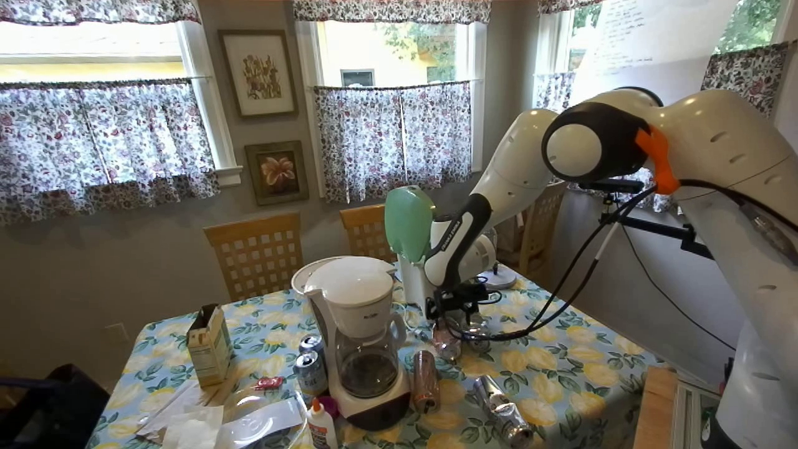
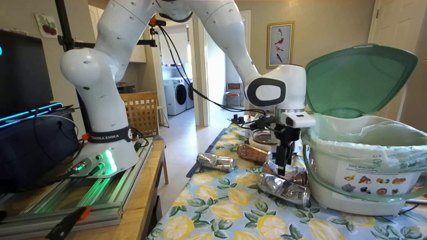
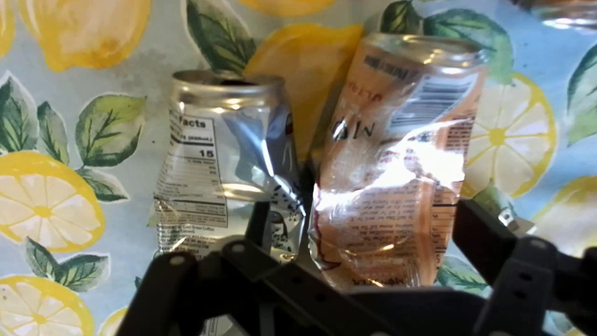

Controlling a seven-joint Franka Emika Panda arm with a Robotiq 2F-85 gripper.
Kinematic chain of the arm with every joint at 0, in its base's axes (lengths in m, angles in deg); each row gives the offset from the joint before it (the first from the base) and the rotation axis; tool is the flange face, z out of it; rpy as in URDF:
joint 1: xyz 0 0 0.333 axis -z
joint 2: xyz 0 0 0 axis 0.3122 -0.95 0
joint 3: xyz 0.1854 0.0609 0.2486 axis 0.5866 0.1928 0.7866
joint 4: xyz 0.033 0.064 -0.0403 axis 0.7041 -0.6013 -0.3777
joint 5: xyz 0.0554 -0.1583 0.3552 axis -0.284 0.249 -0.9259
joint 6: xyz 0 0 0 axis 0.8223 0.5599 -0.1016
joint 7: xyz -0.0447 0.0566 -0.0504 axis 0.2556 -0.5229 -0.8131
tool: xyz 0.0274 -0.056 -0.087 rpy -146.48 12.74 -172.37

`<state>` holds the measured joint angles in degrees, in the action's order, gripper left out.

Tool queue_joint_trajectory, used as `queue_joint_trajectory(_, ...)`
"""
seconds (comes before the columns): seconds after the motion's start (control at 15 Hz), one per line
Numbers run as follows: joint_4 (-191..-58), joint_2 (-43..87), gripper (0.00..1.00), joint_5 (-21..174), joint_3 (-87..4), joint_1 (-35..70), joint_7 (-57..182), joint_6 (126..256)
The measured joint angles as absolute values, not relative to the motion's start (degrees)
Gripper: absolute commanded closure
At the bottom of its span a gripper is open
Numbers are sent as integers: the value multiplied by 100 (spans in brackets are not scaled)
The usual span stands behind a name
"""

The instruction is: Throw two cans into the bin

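I have the black two-finger gripper [image 3: 366, 219] with fingers spread, crumpled orange aluminium can [image 3: 382, 228] between them in wrist view, touching or not I can't tell; crushed silver aluminium can [image 3: 196, 158] right alongside. Both lie on the blue lemon-print tablecloth [image 2: 233, 186], just beside the white plastic bin [image 2: 325, 173], green lid [image 2: 360, 80] raised. Dented copper-coloured can [image 2: 252, 153] and second silver can [image 2: 215, 161] farther from it

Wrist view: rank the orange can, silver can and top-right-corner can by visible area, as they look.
Largest to smallest:
1) orange can
2) silver can, partly hidden by the tool, so full size unsure
3) top-right-corner can, cut off by the frame
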<state>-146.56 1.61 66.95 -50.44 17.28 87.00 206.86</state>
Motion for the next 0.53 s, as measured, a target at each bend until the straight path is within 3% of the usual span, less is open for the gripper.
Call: queue_joint_trajectory(0.53,-14742,387,0,6646,-5073,1657,9871,20413)
